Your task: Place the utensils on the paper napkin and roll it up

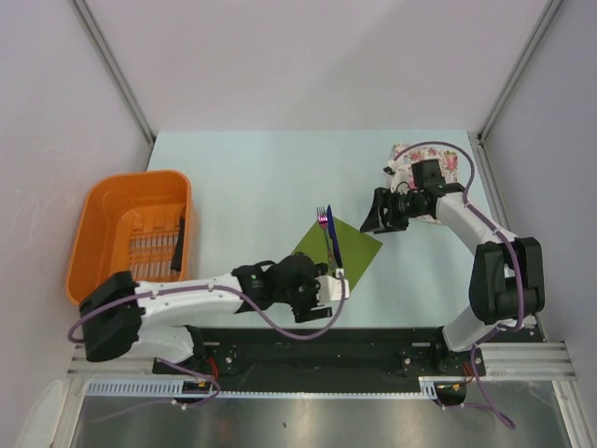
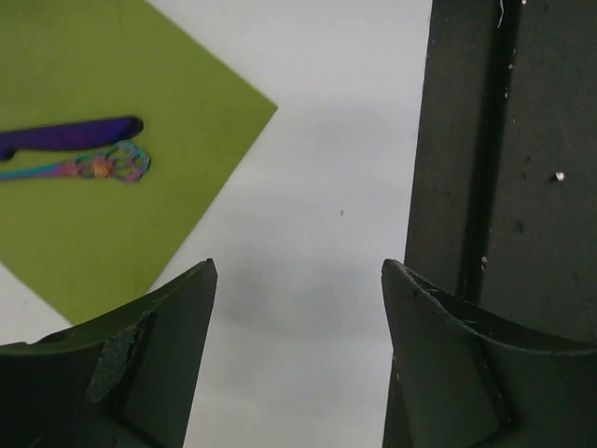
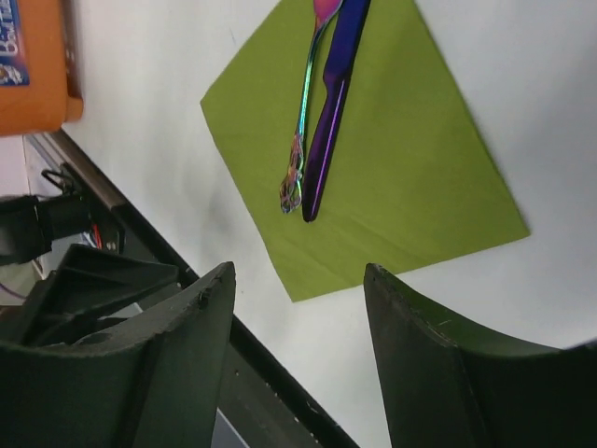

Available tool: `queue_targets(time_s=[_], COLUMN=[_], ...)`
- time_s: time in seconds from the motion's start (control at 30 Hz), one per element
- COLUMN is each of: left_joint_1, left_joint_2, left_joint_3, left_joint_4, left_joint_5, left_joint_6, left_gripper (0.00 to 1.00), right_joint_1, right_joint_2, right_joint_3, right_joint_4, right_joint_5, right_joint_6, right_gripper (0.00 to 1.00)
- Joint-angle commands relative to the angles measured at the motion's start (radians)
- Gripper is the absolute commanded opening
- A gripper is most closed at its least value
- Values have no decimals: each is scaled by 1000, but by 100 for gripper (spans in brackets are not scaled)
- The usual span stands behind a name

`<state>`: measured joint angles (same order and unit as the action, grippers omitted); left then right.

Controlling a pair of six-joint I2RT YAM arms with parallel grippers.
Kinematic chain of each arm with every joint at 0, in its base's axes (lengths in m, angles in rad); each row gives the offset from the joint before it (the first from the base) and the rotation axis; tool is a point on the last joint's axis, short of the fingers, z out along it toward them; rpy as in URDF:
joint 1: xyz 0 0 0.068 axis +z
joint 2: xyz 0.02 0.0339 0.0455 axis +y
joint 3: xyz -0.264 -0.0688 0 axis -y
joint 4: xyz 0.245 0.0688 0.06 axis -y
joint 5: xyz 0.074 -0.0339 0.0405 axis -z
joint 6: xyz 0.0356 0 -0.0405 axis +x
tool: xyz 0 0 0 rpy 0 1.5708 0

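The olive-green paper napkin (image 1: 343,250) lies flat near the table's middle front. A dark blue-purple knife (image 1: 334,241) and an iridescent fork (image 1: 323,229) lie side by side on it. My left gripper (image 1: 336,285) is open and empty, just off the napkin's near corner. In the left wrist view (image 2: 298,280) the napkin (image 2: 103,205) and the knife handle (image 2: 70,137) sit to the upper left. My right gripper (image 1: 377,221) is open and empty, just beyond the napkin's right corner. The right wrist view (image 3: 298,275) shows the napkin (image 3: 410,168), knife (image 3: 331,103) and fork (image 3: 304,121).
An orange basket (image 1: 131,233) stands at the left with a dark utensil (image 1: 177,247) inside; it also shows in the right wrist view (image 3: 33,65). A pink-and-white floral pad (image 1: 422,159) lies at the back right, partly under the right arm. A black rail (image 1: 326,345) runs along the near edge.
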<state>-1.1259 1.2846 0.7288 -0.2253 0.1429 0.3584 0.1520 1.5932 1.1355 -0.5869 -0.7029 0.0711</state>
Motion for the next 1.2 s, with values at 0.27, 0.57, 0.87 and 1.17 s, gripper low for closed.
queue_targets(time_s=[0.27,0.57,0.87,1.17], left_joint_1=[-80,-77,-26,11], left_joint_2=[357,469,522,535], left_joint_3=[242,258,264,271], left_joint_4=[210,248,245,215], left_joint_5=[-95,-75,-86,-48], left_joint_6=[111,131,123,151], left_gripper=[67,61,54,28], right_joint_1=[-115,-144,-170,-190], right_joint_2=[126,154,152,152], right_joint_3=[-28,-10,-23,-11], right_joint_4=[-74,-114,-117,-134], right_joint_5=[-136,-142,-150,-158], right_joint_6=[-68,-114,-119,-126], right_gripper=[59,60,60,60])
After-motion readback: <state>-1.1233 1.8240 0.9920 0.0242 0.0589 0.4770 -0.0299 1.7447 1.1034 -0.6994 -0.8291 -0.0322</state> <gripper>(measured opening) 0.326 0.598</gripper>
